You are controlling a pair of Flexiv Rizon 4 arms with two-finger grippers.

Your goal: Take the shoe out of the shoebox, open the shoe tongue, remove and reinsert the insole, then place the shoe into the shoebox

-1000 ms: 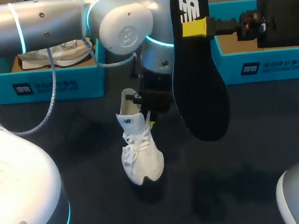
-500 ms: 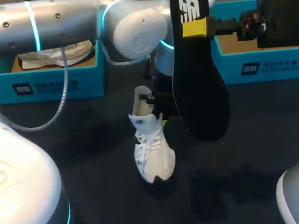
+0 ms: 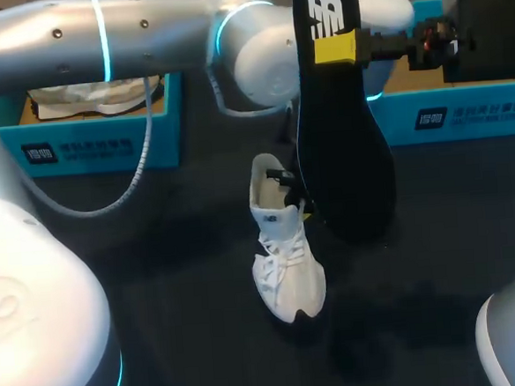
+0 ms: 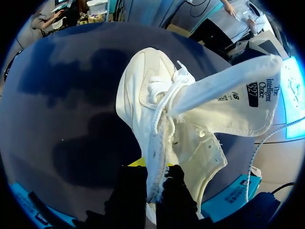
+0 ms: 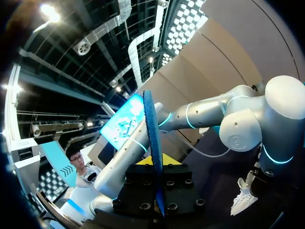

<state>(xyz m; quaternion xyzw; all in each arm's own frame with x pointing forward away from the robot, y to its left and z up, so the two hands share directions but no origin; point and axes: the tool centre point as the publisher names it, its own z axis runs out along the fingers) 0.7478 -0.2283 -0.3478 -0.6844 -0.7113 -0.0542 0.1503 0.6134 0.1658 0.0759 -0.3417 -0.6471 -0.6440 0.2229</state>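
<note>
Two hands are both gripping. Our left hand (image 4: 152, 187) pinches the collar of the white lace-up sneaker (image 3: 286, 266), which is held about level over the dark counter (image 3: 157, 279). Its tongue (image 4: 228, 107) is folded out and shows a printed label. Our right hand (image 3: 334, 48) clamps the long black foam insole (image 3: 343, 152) upright beside the sneaker, with a white logo near its top. A teal cardboard shoebox (image 3: 104, 146) with white print stands behind.

The head camera looks down on the tabletop (image 3: 157, 279) from above and behind. The left wrist camera sits close over the shoe (image 4: 157, 105), facing down. The right wrist camera sights along the insole (image 5: 151, 143) edge-on and sees that shoe far off.
</note>
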